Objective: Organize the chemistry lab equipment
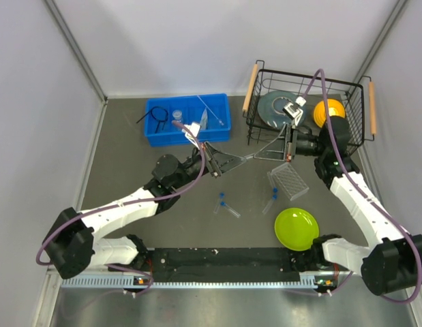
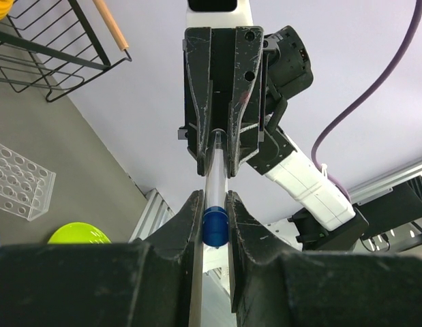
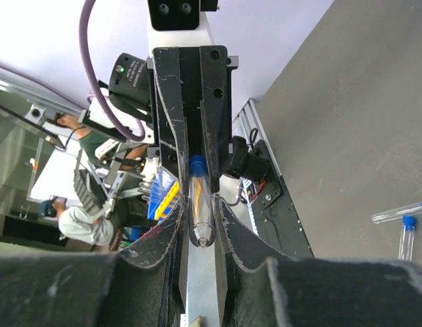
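My left gripper (image 1: 243, 159) and my right gripper (image 1: 257, 156) meet tip to tip above the table's middle, both shut on one thin clear tube (image 2: 215, 178). In the left wrist view my left gripper (image 2: 215, 219) clamps the tube's blue cap (image 2: 216, 227). In the right wrist view my right gripper (image 3: 200, 219) clamps its rounded end (image 3: 201, 216). The clear perforated tube rack (image 1: 288, 180) lies on the table right of the grippers. Four more blue-capped tubes (image 1: 230, 208) lie loose in front. The black ring (image 1: 156, 114) and small jar (image 1: 176, 114) lie in the blue bin (image 1: 219, 133).
A black wire basket (image 1: 255, 122) at the back right holds a grey dish (image 1: 274, 109) and an orange bowl (image 1: 328, 109). A lime-green plate (image 1: 296, 228) lies at the front right. Grey walls close in the table on three sides.
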